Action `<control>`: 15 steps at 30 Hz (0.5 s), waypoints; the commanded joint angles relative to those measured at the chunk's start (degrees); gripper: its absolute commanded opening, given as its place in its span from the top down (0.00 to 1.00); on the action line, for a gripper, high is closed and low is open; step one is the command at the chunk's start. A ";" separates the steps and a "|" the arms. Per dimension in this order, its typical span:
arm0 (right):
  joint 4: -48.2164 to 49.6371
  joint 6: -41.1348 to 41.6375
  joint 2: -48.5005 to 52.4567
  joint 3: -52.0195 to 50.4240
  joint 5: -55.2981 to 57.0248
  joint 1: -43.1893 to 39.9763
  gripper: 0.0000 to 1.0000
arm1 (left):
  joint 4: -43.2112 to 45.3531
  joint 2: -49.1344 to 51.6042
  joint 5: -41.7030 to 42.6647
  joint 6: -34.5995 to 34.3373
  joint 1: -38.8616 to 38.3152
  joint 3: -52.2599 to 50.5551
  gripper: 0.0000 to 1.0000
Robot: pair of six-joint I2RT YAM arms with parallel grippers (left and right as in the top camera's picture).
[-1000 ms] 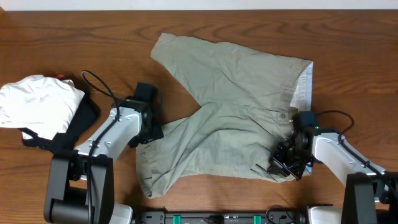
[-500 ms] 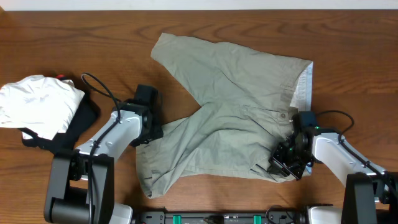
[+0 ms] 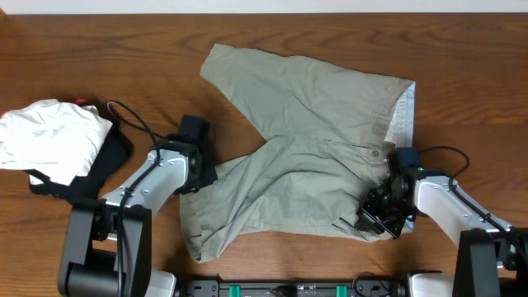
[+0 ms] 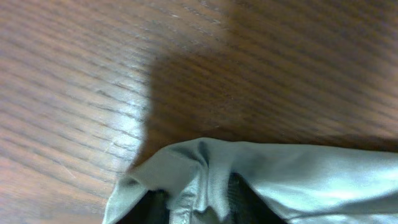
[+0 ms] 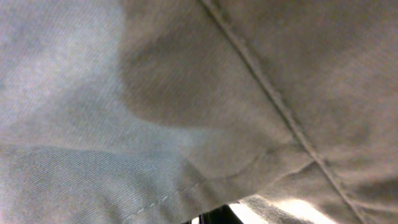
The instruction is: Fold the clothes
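The clothes (image 3: 313, 132), pale khaki shorts, lie spread across the middle of the table, legs pointing left and waistband at the right. My left gripper (image 3: 200, 177) sits at the hem of the nearer leg. In the left wrist view a bunched fold of the clothes (image 4: 280, 180) lies between the closing dark fingers of the left gripper (image 4: 199, 210). My right gripper (image 3: 375, 219) is at the near waistband corner, shut on the cloth. The right wrist view is filled by the clothes (image 5: 186, 93), with only a dark tip of the right gripper (image 5: 211, 218) showing at the bottom edge.
A white folded garment (image 3: 49, 140) lies at the far left on top of a black garment (image 3: 111, 161). A small red thing (image 3: 81, 101) peeks out behind them. Bare wooden table (image 3: 462, 49) surrounds the shorts.
My left gripper is closing on the hem of the near leg, and the arm has shifted very slightly. The right arm and the shorts have not moved.
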 commanded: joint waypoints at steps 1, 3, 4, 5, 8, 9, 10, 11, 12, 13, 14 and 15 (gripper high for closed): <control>2.64 -0.94 3.06 -3.10 6.86 0.17 0.95 | 0.85 1.07 -1.40 0.39 0.26 -2.01 0.86; 2.67 -0.94 3.06 -3.10 6.86 0.17 0.95 | 1.79 1.05 -1.46 0.44 0.50 -1.92 0.94; 2.64 -0.94 3.06 -3.10 6.84 0.17 0.95 | 2.01 0.96 -1.57 0.57 0.83 -1.77 0.94; 2.64 -0.94 3.06 -3.10 6.86 0.17 0.95 | 2.03 0.92 -1.64 0.59 1.20 -1.55 0.94; 2.67 -0.94 3.06 -3.10 6.86 0.17 0.95 | 1.97 0.04 -1.62 0.61 3.50 -0.85 0.94; 2.69 -0.94 3.06 -3.10 6.88 0.17 0.94 | 1.88 -0.44 -1.57 0.59 4.37 -0.74 0.94; 2.69 -0.94 3.06 -3.10 6.88 0.17 0.94 | 1.75 -1.14 -1.49 0.61 5.53 -0.68 0.94; 2.71 -0.92 3.06 -3.10 6.88 0.17 0.94 | 1.49 -1.90 -1.11 0.61 6.82 -0.68 0.94; 2.71 -0.92 3.06 -3.10 6.91 0.17 0.94 | 1.22 -2.60 -0.76 0.61 7.93 -0.66 0.94; 2.71 -0.92 3.06 -3.10 6.93 0.17 0.94 | 1.05 -3.28 -0.09 0.81 9.09 -0.66 0.94; 2.71 -0.92 3.06 -3.10 7.13 0.17 0.94 | 0.98 -4.07 1.60 1.55 10.60 -0.66 0.94; 2.71 -0.90 3.06 -3.10 7.17 0.17 0.94 | 1.05 -4.72 3.50 2.27 11.98 -0.66 0.94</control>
